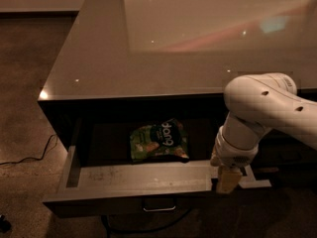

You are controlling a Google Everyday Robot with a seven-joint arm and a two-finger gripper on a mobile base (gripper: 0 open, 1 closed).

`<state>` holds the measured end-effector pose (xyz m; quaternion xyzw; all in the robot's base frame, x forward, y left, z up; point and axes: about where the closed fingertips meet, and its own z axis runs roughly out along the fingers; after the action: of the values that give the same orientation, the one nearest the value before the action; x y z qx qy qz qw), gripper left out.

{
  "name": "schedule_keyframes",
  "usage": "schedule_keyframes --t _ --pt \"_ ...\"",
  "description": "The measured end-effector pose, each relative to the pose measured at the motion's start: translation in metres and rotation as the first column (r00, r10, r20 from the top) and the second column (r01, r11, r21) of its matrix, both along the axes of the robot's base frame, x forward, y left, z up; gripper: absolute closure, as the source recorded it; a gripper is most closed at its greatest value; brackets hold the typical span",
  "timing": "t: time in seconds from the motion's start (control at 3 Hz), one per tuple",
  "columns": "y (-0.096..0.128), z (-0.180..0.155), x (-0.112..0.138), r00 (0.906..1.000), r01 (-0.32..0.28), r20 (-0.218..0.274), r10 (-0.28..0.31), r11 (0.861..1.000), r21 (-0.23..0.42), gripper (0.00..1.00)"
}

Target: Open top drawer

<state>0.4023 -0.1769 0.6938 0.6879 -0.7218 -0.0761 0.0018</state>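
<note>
The robot's white arm [262,108] reaches down from the right and sets its gripper [228,180] at the front wall of the top drawer [148,178], close to that wall's right end. The drawer stands pulled well out from under the table [163,38]. Its long axis runs side to side, and nearly its whole width lies to the gripper's left. The small loop handle [159,206] sits on the dark outer face, below and left of the gripper and apart from it. A green snack bag [158,142] lies inside on the grey floor, behind and left of the gripper. The gripper appears to press against the front wall's top edge, still partly open, though whether it is closing on it cannot be told. Any further pull would likely run straight forward, across the drawer's width.
</note>
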Motion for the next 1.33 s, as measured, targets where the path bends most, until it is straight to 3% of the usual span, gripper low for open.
schedule_keyframes --t 0.67,1.0,1.33 --pt "0.006 -0.022 0.014 0.9998 0.014 -0.012 -0.013 0.998 0.058 0.88" --pt "0.009 -0.026 0.025 0.9999 0.011 -0.004 -0.011 0.998 0.064 1.00" --pt "0.014 -0.030 0.030 1.0000 -0.001 -0.004 0.001 0.998 0.062 1.00"
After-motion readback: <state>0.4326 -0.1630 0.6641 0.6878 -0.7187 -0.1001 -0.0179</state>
